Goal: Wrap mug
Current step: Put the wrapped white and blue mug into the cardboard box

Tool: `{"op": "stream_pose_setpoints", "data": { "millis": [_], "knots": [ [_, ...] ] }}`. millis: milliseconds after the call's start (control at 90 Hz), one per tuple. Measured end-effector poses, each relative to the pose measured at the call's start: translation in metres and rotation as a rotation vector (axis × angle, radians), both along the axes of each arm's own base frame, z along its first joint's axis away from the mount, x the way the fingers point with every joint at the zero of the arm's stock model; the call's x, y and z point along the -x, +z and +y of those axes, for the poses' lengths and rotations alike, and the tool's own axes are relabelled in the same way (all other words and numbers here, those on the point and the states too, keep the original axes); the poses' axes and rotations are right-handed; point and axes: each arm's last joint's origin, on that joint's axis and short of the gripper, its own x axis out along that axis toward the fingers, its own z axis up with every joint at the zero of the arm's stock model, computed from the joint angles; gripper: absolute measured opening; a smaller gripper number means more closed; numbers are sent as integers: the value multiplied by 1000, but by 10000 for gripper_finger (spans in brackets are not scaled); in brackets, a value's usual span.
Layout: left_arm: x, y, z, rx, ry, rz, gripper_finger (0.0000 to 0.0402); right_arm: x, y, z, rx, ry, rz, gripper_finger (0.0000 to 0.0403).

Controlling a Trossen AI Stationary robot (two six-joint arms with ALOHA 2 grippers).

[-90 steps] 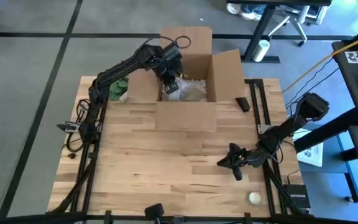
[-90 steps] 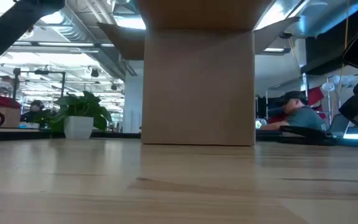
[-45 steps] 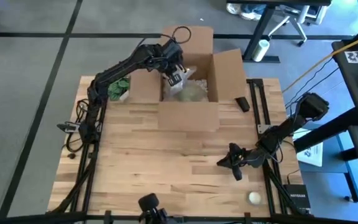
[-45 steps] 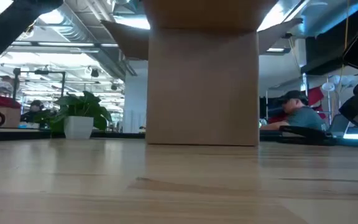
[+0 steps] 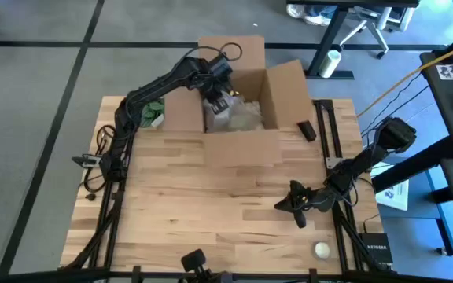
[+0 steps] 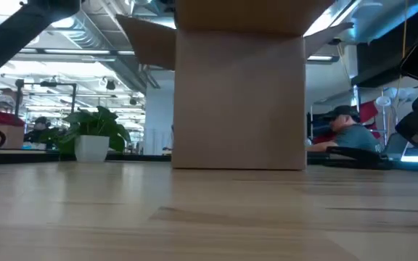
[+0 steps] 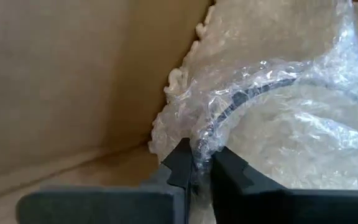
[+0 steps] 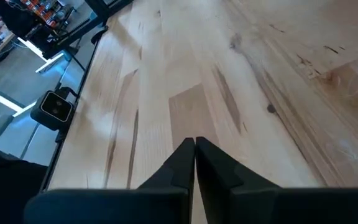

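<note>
Pale butcher-block wooden table (image 5: 211, 204) fills the frame's middle. Near the lower right, the right gripper (image 5: 292, 206) is rested low, fingers pressed together on nothing. Farther up, one open brown cardboard box (image 5: 238, 145) is seen; inside it, the left gripper (image 7: 197, 169) is clamped on one clear bubble-wrap bundle (image 7: 291, 118), the mug's dark rim showing through.

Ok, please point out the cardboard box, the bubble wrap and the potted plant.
cardboard box (image 5: 241, 147), high view, near wall.
bubble wrap (image 7: 291, 130), left wrist view, crinkled middle.
potted plant (image 6: 93, 147), low view, white pot.
</note>
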Motion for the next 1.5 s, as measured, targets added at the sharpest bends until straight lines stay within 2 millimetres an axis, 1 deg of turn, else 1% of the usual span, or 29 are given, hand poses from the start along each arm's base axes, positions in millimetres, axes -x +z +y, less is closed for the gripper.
{"op": "stream_pose_setpoints", "data": {
  "millis": [178, 633, 878, 1011, 1156, 1256, 1400, 1500],
  "knots": [
    [-1, 0, -2, 20, 8, -15, 66, 0, 0, 0, -1, 0, -1, 0],
    [-13, 3, -8, 31, -73, -116, 124, 0, 0, 0, 3, 1, 1, 0],
    [-14, 4, -8, 30, -91, -117, 158, 0, -1, 0, 9, 1, 7, 0],
    [-14, 4, -8, 13, -119, -106, 170, 0, -1, 0, 13, 1, 10, 0],
    [-13, 6, -7, -31, -116, -95, 172, 0, -1, 0, 15, 2, 10, 0],
    [-11, 13, -7, -46, -115, -107, 172, 0, -1, 0, 15, 2, 10, 0],
    [-5, 33, -11, -84, -117, -164, 172, 0, -1, 0, 26, 7, 7, 0],
    [-1, 40, -13, -93, -118, -179, 172, 0, -1, 0, 34, 11, 5, 0]
  ]
}}
